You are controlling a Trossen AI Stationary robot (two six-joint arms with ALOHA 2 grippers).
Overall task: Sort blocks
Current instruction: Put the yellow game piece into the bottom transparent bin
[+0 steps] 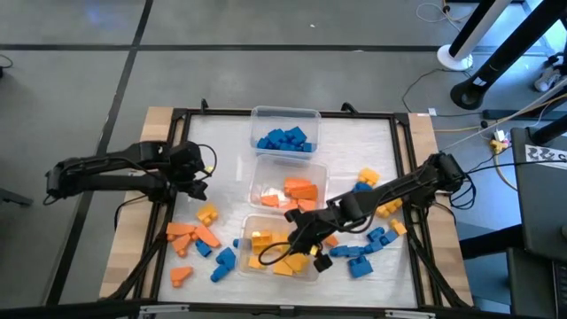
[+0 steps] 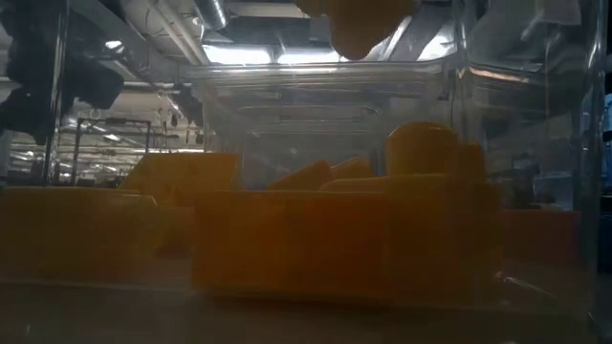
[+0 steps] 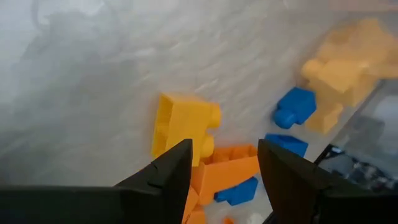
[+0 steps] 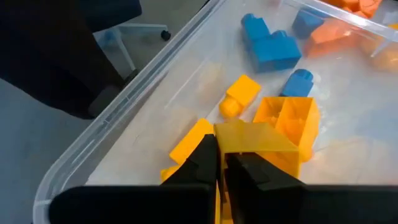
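Sorting is partly done: the far tub (image 1: 285, 124) holds blue blocks (image 1: 283, 140), the middle tub (image 1: 288, 170) orange, the near tub (image 1: 251, 232) yellow; many blocks remain loose on the surface (image 1: 226, 146) at both sides. The right claw (image 1: 312, 251) hangs over the near tub, pressed together on a thin yellow block (image 4: 252, 138); the left claw (image 1: 197, 180) hovers spread and empty above a loose yellow block (image 1: 207, 214).

Three tubs stand in a row down the middle of the table (image 1: 390, 133): the far tub (image 1: 284, 113) near the far edge, the middle tub (image 1: 288, 161) behind the near tub (image 1: 251, 221), each holding blocks (image 1: 285, 140). Loose blocks lie on the table on both sides of the near tub, toward the near edge.
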